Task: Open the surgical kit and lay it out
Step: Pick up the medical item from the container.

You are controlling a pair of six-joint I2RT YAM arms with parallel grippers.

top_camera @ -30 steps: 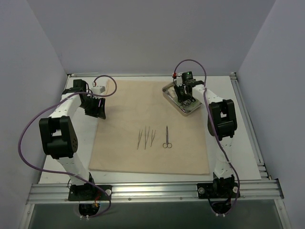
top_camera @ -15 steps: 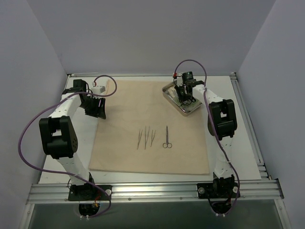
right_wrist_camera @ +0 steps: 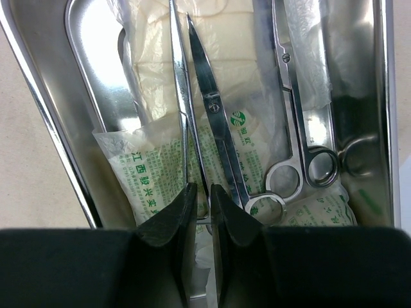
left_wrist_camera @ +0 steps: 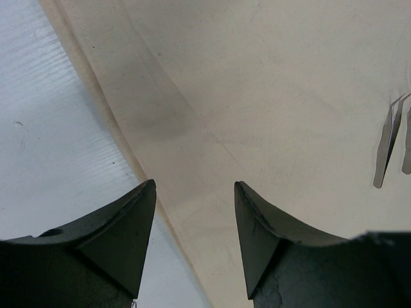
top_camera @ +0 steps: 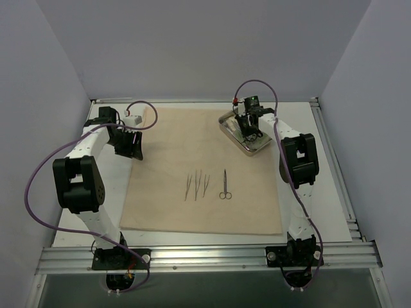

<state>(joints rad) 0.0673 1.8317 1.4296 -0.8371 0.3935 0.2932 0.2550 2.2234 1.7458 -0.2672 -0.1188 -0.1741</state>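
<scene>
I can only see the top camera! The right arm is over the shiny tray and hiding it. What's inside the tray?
Observer: In the right wrist view, the tray holds scissors and ring-handled forceps. They lie on white packets with green print.
Operator: Is the right claw grabbing one?
Observer: The right gripper is pinched close around a thin metal shank, which looks like one handle of the forceps.
Operator: And the left claw?
Observer: The left gripper is open and empty. It hangs over the left edge of the cloth, with the white table beside it.
</scene>
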